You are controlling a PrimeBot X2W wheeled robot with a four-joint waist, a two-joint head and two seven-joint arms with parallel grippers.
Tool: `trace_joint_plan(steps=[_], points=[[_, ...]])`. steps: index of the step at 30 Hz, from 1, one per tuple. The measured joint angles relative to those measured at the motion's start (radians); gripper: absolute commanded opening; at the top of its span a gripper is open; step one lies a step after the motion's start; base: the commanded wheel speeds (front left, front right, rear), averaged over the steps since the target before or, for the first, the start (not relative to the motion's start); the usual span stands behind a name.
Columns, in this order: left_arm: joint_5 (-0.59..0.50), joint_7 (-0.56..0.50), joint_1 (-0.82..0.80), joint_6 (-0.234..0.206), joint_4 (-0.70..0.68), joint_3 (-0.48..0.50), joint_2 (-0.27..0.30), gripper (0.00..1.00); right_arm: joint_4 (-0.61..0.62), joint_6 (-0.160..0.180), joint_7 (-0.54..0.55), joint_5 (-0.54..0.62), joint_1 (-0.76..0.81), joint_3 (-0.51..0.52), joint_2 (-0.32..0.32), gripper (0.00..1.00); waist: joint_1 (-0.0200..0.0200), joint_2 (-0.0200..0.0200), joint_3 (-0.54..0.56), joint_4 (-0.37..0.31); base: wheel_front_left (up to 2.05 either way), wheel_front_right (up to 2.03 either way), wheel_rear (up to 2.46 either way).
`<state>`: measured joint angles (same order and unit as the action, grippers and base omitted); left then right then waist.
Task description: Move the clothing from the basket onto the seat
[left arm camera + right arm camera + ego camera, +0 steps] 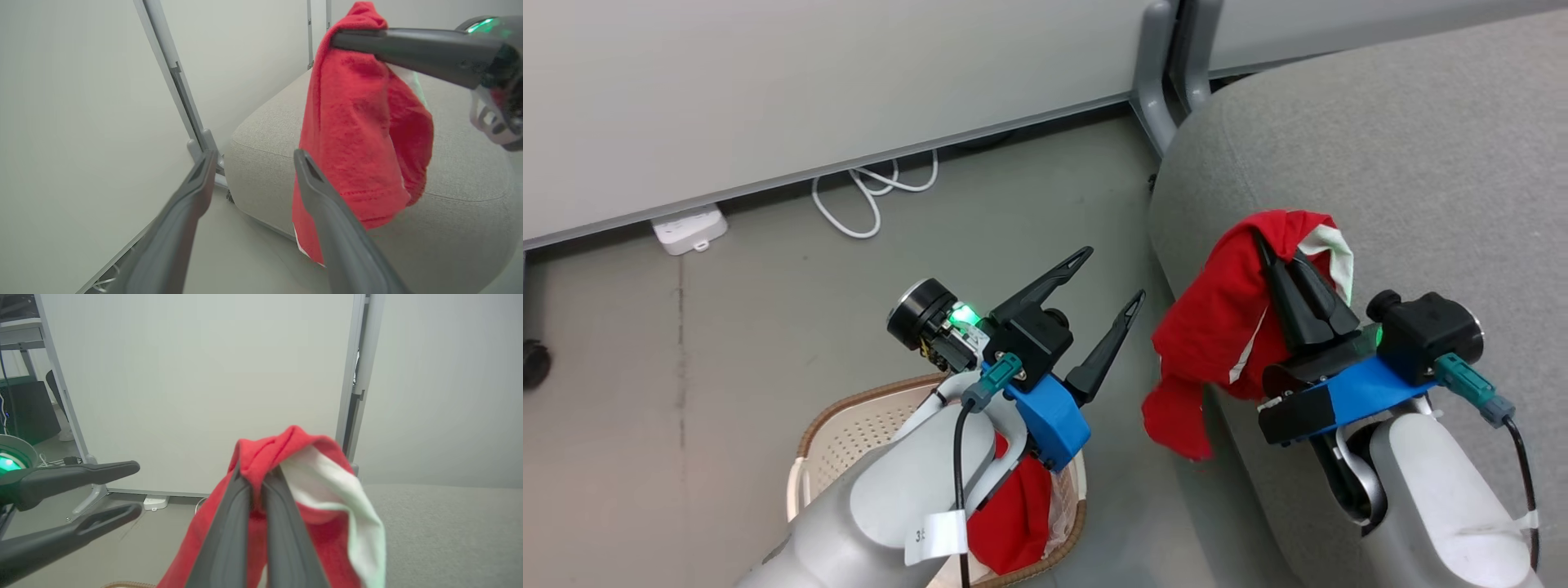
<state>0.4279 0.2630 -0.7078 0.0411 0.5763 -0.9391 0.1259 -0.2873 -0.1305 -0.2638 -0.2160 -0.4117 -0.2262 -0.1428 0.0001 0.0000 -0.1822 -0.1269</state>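
Head view: my right gripper (pixel 1270 253), jaws clamped on a red garment (pixel 1209 327), holds it at the edge of the seat (pixel 1421 163); my left gripper (pixel 1112 273), jaws wide and empty, hovers over the floor between the basket (pixel 837 411) and the seat. Left wrist: the red garment dangles before the seat. Right wrist: my jaws pinch its fold.

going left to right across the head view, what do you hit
power strip → basket → left gripper, open → red garment, pinched by the right gripper → seat
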Motion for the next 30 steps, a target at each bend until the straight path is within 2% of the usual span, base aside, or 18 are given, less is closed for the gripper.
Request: trace_joint_plan(steps=[19, 30], points=[[-0.037, 0.000, -0.042, 0.030, -0.008, -0.051, 0.008, 1.00, 0.098, 0.000, 0.000, 0.019, 0.051, 0.180, 0.011, 0.00, 0.0000, 0.0000, -0.116, -0.202, 0.00, 0.00, 0.00], [-0.041, 0.000, -0.047, 0.033, -0.001, -0.072, 0.004, 1.00, 0.113, 0.000, 0.000, 0.022, 0.089, 0.211, 0.032, 0.00, 0.0000, 0.0000, -0.144, -0.246, 0.00, 0.00, 0.00]])
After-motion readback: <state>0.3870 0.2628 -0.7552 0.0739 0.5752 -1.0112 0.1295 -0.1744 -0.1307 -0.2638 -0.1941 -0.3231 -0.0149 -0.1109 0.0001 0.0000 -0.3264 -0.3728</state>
